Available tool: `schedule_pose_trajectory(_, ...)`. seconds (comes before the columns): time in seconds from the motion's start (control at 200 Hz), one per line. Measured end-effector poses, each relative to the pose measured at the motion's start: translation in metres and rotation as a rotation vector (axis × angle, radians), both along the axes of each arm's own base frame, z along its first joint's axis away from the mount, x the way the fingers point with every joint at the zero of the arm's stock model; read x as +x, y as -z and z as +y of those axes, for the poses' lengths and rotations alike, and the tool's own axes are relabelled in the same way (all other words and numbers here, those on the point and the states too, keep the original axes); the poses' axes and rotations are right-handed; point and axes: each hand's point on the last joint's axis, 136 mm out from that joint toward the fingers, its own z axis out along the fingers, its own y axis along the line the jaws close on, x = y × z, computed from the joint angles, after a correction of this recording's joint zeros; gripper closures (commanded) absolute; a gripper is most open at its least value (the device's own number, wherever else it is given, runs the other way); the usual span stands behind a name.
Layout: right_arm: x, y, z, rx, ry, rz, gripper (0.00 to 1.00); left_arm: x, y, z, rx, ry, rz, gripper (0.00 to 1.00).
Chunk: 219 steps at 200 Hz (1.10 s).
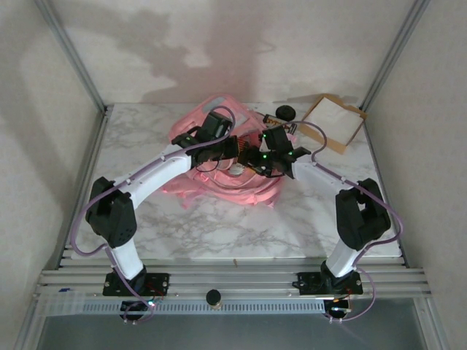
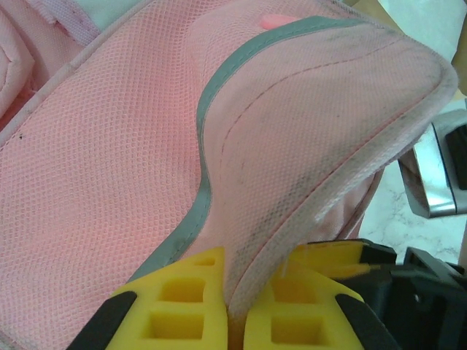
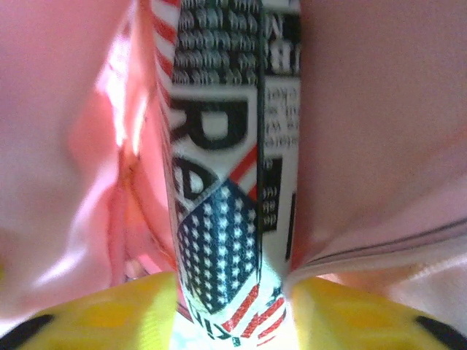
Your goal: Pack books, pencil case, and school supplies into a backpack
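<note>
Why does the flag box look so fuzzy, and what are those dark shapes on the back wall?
Right wrist view: the flag-striped pack sits very close to the lens, so it and the backpack fabric look soft. Top view: those are grey shadows thrown on the back wall. Left wrist view: the backpack mesh is crisp.

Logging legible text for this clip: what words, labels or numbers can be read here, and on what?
"R": large black letter on the flag-striped pack; the rest of the word is cut off.
Fine print on that pack: too blurred to read.
On the backpack: no text visible.
</note>
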Motion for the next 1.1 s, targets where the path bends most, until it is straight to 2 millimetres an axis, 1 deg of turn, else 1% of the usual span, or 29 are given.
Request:
schedule_pose_trajectory(0.05,0.005,0.0,0.003,0.02,0.015,-0.004,0.69,0.0,0.0,0.0,-0.001,0.0,0.0,1.0)
schedule_pose_trajectory(0.1,0.01,0.004,0.007,0.039,0.034,0.006,0.65,0.0,0.0,0.0,-0.003,-0.002,0.0,1.0)
schedule_pose_trajectory(0.195,0.016,0.013,0.015,0.062,0.056,0.021,0.65,0.001,0.0,0.0,-0.001,-0.006,-0.002,1.0)
schedule_pose_trajectory(0.295,0.026,0.011,0.034,0.112,0.049,-0.008,0.64,0.001,0.002,0.003,0.013,-0.017,-0.003,1.0)
schedule_pose_trajectory(0.33,0.028,0.01,0.038,0.127,0.048,-0.015,0.64,0.003,0.003,0.006,0.018,-0.025,-0.004,1.0)
schedule_pose_trajectory(0.431,0.03,0.009,0.039,0.164,0.062,-0.037,0.63,0.005,0.001,0.006,0.014,-0.03,-0.011,1.0)
schedule_pose_trajectory(0.486,0.027,0.01,0.038,0.18,0.067,-0.047,0.61,0.003,0.002,0.004,0.008,-0.024,-0.01,1.0)
schedule_pose_trajectory(0.521,0.025,0.011,0.036,0.179,0.072,-0.047,0.57,0.002,0.003,0.002,0.008,-0.02,-0.007,0.99)
schedule_pose_trajectory(0.551,0.024,0.012,0.033,0.172,0.076,-0.048,0.53,0.001,0.004,0.001,0.008,-0.016,-0.005,0.92)
schedule_pose_trajectory(0.611,0.02,0.011,0.027,0.151,0.086,-0.059,0.51,0.0,0.004,0.0,0.005,-0.012,-0.006,0.76)
schedule_pose_trajectory(0.676,0.015,0.007,0.018,0.124,0.106,-0.069,0.46,-0.001,0.001,-0.002,-0.015,-0.01,-0.001,0.66)
schedule_pose_trajectory(0.706,0.013,0.003,0.011,0.107,0.118,-0.077,0.45,-0.002,-0.002,-0.004,-0.028,-0.002,-0.002,0.63)
schedule_pose_trajectory(0.806,-0.003,-0.012,-0.008,0.064,0.134,-0.104,0.45,-0.008,-0.017,-0.009,-0.083,0.025,-0.032,0.59)
schedule_pose_trajectory(0.891,-0.018,-0.021,-0.024,0.023,0.144,-0.125,0.44,-0.019,-0.022,-0.004,-0.136,0.042,-0.039,0.56)
schedule_pose_trajectory(0.951,-0.026,-0.022,-0.036,-0.03,0.164,-0.136,0.45,-0.028,-0.022,0.007,-0.178,0.038,-0.034,0.54)
schedule_pose_trajectory(1.011,-0.033,-0.02,-0.046,-0.089,0.183,-0.142,0.45,-0.033,-0.018,0.025,-0.205,0.013,-0.029,0.53)
schedule_pose_trajectory(1.046,-0.039,-0.019,-0.048,-0.117,0.187,-0.144,0.45,-0.034,-0.016,0.037,-0.219,-0.01,-0.027,0.53)
schedule_pose_trajectory(1.096,-0.05,-0.018,-0.043,-0.146,0.172,-0.147,0.45,-0.032,-0.012,0.055,-0.233,-0.049,-0.024,0.52)
